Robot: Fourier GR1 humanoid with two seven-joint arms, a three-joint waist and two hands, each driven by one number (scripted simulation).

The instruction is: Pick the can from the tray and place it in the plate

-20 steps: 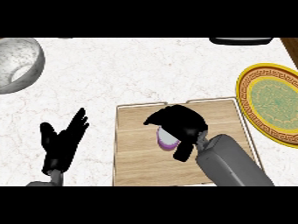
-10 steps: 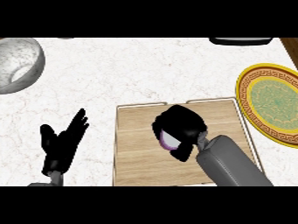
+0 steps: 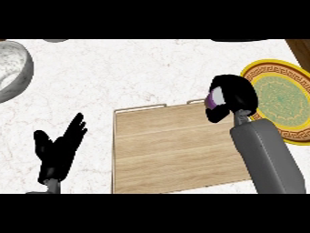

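Can [image 3: 216, 97] (purple, mostly hidden): clamped in the curled fingers of the right robot hand [image 3: 232, 96], above the tray's far right corner. Plate [image 3: 292, 101]: just right of that hand. Tray [image 3: 174, 152]: wooden, below-left. Left robot hand [image 3: 58, 151]: fingers straight, apart, resting over the surface [image 3: 117, 73].
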